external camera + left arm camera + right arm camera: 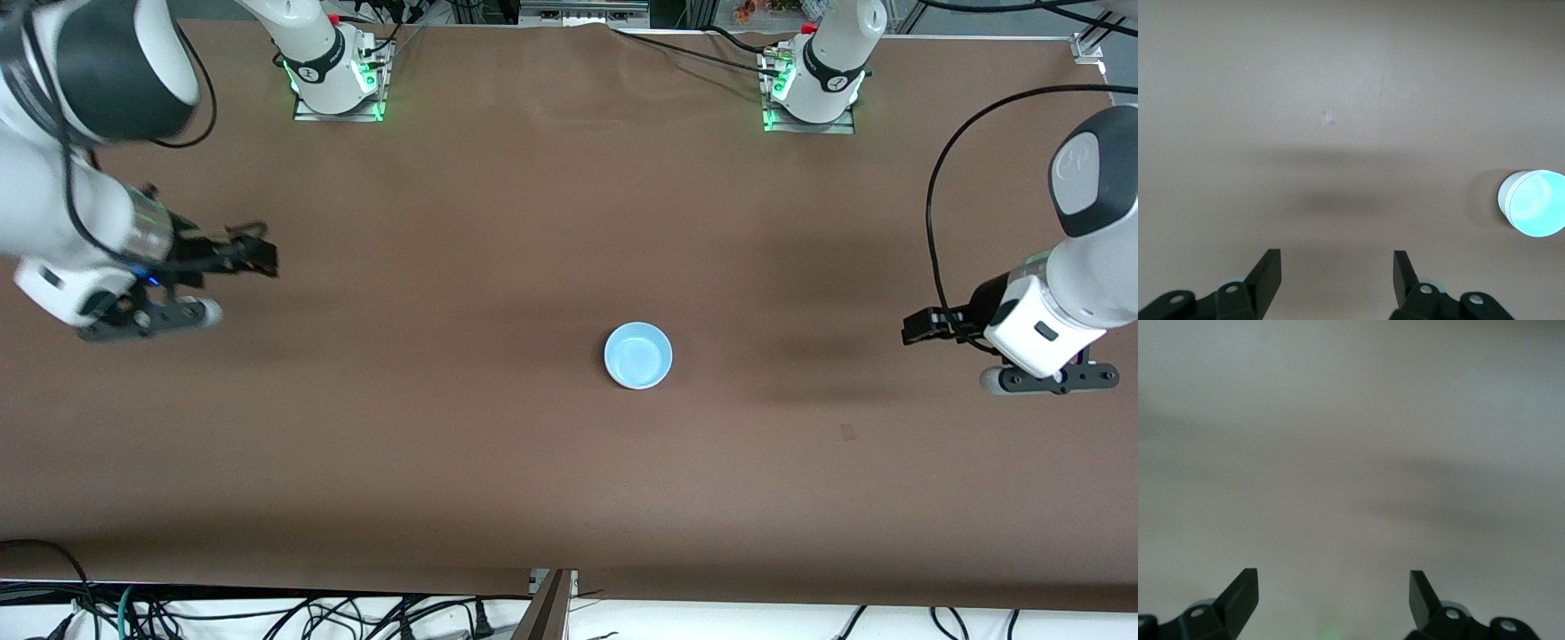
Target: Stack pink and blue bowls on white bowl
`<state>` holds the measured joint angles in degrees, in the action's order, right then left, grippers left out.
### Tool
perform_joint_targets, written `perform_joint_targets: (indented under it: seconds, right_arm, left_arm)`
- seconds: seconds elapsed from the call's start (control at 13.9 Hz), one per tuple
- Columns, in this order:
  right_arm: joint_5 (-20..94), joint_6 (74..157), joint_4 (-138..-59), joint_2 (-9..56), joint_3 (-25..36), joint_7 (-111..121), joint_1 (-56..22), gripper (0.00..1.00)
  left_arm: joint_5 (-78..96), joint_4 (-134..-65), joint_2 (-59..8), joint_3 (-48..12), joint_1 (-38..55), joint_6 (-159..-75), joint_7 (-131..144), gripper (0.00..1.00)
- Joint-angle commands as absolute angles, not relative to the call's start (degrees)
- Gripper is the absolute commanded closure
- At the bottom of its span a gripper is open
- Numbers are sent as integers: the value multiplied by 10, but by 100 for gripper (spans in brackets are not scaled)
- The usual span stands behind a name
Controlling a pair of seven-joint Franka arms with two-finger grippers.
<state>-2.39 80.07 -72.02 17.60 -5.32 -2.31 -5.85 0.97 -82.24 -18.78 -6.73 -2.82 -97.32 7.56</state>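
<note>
A light blue bowl stands upright on the brown table, about midway between the two arms' ends. It also shows in the left wrist view, where its outer wall looks pale and whitish. No pink bowl and no white bowl shows apart from it; I cannot tell whether they sit under it. My left gripper is open and empty, above the table toward the left arm's end; its wrist view shows bare table between the fingers. My right gripper is open and empty above the right arm's end.
The brown table cover is bare around the bowl. The arms' bases stand along the edge farthest from the front camera. Cables lie past the edge nearest it. A small pale mark is on the cover.
</note>
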Motion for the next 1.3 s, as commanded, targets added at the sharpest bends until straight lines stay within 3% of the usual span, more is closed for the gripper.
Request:
perform_joint_targets:
  seconds: [0.0, 0.5, 0.79, 0.94, 1.15, 1.23]
  right_arm:
    - [-41, 790, -744, 111, -36, -13, -55, 0]
    - [-39, 790, -833, 45, -12, -9, -52, 0]
    - [-39, 786, -846, 34, 1, 23, -47, 0]
    - [-35, 789, -845, 35, 1, 18, -47, 0]
    - [-30, 788, -844, 36, 1, -16, -47, 0]
    - [-27, 788, -843, 37, 1, -20, -47, 0]
  left_arm:
    - [-6, -960, -85, -69, -29, -1033, 66, 24]
    - [-8, -1012, -26, -82, -30, -1033, 42, 24]
    - [-7, -1015, -12, -82, -34, -1016, -4, 20]
    - [-7, -1006, -9, -83, -34, -1003, -4, 17]
    - [-6, -1002, -9, -91, -33, -995, 4, 0]
    - [-6, -987, -11, -92, -33, -994, 6, 0]
